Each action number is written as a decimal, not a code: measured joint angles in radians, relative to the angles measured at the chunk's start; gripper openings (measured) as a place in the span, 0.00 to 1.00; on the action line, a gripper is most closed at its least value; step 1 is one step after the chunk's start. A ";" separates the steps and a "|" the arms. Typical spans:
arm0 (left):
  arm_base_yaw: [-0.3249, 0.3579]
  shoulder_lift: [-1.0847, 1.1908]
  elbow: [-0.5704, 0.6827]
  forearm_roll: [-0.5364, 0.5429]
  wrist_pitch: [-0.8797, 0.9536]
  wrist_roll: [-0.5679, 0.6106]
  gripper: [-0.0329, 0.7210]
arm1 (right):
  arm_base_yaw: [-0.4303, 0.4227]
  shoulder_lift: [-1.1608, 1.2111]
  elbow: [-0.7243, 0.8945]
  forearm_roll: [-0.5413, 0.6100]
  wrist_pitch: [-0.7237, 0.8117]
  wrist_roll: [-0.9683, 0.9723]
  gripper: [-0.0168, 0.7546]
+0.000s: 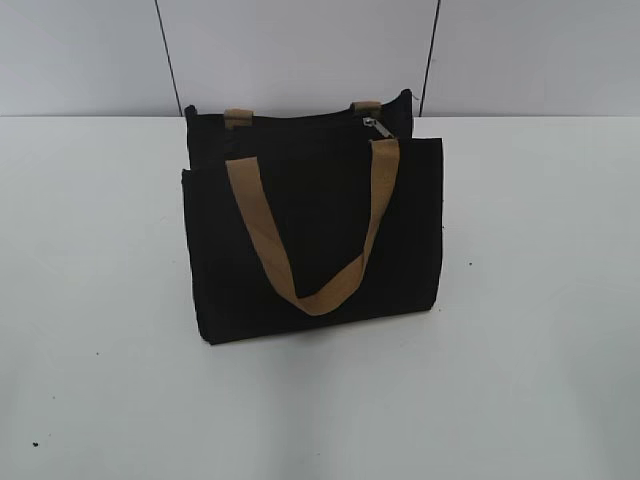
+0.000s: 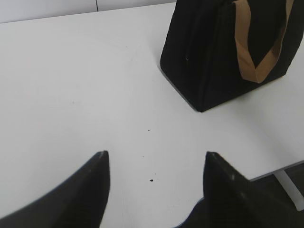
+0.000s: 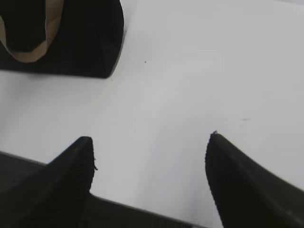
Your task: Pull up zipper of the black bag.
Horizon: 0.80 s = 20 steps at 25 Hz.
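The black bag [image 1: 320, 235] stands upright on the white table, with a tan handle hanging down its front. The small silver zipper [image 1: 377, 126] sits at the top right of the bag's opening. The bag also shows in the left wrist view [image 2: 209, 61] at the upper right and in the right wrist view [image 3: 90, 38] at the upper left. My left gripper [image 2: 156, 154] is open and empty over bare table, well short of the bag. My right gripper [image 3: 149, 137] is open and empty over bare table, apart from the bag. Neither gripper shows in the exterior view.
The white table [image 1: 540, 300] spreads on all sides of the bag. Its edge shows in the left wrist view [image 2: 280, 168] at the lower right. A pale wall with two dark vertical seams [image 1: 168, 60] stands behind the table.
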 joint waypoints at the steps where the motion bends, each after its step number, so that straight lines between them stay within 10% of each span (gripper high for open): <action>1: 0.000 -0.001 0.001 0.000 -0.001 0.000 0.68 | 0.000 0.001 0.012 -0.002 0.016 0.000 0.75; 20: 0.027 -0.001 0.001 0.001 -0.007 0.001 0.65 | -0.015 0.001 0.034 0.005 0.053 0.000 0.75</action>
